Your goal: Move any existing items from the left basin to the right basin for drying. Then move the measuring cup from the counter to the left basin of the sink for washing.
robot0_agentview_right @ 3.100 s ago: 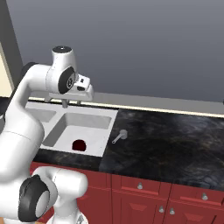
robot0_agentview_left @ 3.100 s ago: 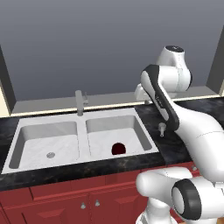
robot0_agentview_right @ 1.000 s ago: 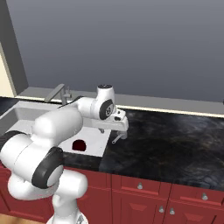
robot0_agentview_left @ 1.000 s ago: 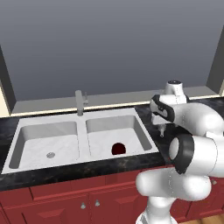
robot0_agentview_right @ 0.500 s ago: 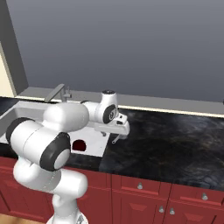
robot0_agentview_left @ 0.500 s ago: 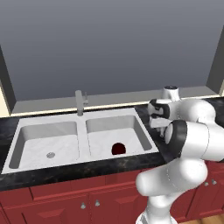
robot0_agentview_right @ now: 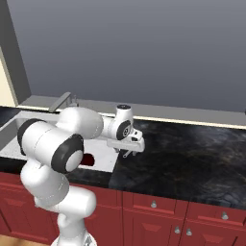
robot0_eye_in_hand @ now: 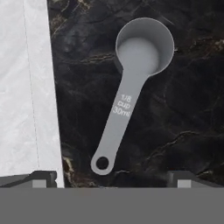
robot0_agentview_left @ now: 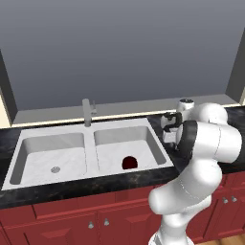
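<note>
Pincer (robot0_eye_in_hand: 112,177) is spread wide, holding nothing, hovering right over the cup (robot0_eye_in_hand: 131,87). Cup lies flat on the counter (robot0_eye_in_hand: 183,118) between the fingertips, handle end nearest, bowl farther out, sink rim (robot0_eye_in_hand: 24,87) just off one side.

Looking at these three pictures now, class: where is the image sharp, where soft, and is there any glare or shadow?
Hand view: sharp, the print on the measuring cup reads clearly, soft shade inside its bowl. Left base view: even light, no glare, dim shading in the right basin. Right base view: the counter shows only faint sheen.
</note>
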